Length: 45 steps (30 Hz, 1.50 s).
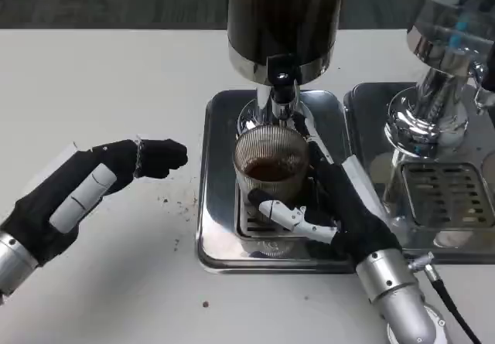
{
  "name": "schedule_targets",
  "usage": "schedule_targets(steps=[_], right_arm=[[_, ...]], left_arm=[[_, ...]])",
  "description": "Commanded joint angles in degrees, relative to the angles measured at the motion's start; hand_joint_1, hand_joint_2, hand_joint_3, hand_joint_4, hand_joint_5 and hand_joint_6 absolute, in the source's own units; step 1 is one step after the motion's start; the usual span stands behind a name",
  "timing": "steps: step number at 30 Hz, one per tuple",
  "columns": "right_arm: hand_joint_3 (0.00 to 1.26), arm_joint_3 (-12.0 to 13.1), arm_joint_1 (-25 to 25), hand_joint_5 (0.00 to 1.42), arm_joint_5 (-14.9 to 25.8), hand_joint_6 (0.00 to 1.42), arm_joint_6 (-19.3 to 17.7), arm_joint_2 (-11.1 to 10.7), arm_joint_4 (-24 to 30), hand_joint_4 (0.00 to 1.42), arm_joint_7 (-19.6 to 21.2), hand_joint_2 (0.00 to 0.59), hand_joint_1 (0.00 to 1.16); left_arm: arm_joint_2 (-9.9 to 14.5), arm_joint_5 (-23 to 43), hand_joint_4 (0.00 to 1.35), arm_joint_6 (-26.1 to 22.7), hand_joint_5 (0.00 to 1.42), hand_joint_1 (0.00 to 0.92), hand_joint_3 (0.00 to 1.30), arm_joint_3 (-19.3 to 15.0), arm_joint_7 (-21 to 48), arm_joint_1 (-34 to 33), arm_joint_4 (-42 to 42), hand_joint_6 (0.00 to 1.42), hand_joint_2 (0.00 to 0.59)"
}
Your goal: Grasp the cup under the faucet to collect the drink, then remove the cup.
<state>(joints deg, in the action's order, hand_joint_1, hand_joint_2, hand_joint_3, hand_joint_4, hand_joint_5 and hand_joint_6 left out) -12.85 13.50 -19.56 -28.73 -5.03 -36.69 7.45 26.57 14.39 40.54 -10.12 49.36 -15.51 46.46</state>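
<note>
A ribbed clear glass cup (271, 166) with dark drink in its bottom stands on the drip grate under the faucet (282, 77) of the dark dispenser (285, 19). My right hand (340, 205) wraps around the cup from the right, fingers behind it and thumb in front near its base. My left hand (93, 189) hovers over the white table to the left of the tray, fingers loosely curled and holding nothing.
The steel drip tray (216, 236) holds the dispenser and cup. A second dispenser (448, 66) with its own tray and grate (445, 193) stands at the right. Small dark specks dot the table (116, 81) near the tray's left edge.
</note>
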Motion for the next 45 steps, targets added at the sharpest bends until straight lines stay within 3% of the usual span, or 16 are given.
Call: schedule_targets(steps=[1,9,22,37,45], right_arm=[[0.0,-1.1,0.0,0.19,-1.3,0.33,1.1,0.1,-2.0,0.0,0.4,0.208,0.67],[0.01,-2.0,0.9,0.28,-1.6,0.41,0.8,0.4,-4.0,0.09,1.1,0.205,0.68],[0.19,-3.1,1.1,0.45,-2.9,0.64,2.1,0.4,-4.9,0.29,2.8,0.209,0.7],[0.41,-3.5,-1.2,0.78,-5.9,1.13,-0.5,1.2,-5.0,0.59,13.8,0.212,0.73],[0.5,-3.2,-2.4,0.88,-7.2,1.25,-3.4,1.5,-5.3,0.68,19.5,0.216,0.74]], left_arm=[[1.0,-0.5,0.35,-0.9,0.27,0.0,0.42,-0.4,-0.7,0.6,0.6,0.28,0.139],[1.2,-0.6,0.35,-1.3,0.28,0.0,0.43,-0.3,-0.7,0.1,1.4,0.28,0.151],[1.3,-0.7,0.36,-1.2,0.3,0.0,0.43,-0.4,-0.7,-0.2,2.3,0.3,0.155],[1.2,-0.6,0.38,-1.0,0.31,0.0,0.43,-0.7,-1.1,0.5,2.0,0.3,0.157],[1.2,-0.6,0.38,-1.2,0.31,0.0,0.42,-0.7,-1.1,0.7,1.9,0.3,0.158]])
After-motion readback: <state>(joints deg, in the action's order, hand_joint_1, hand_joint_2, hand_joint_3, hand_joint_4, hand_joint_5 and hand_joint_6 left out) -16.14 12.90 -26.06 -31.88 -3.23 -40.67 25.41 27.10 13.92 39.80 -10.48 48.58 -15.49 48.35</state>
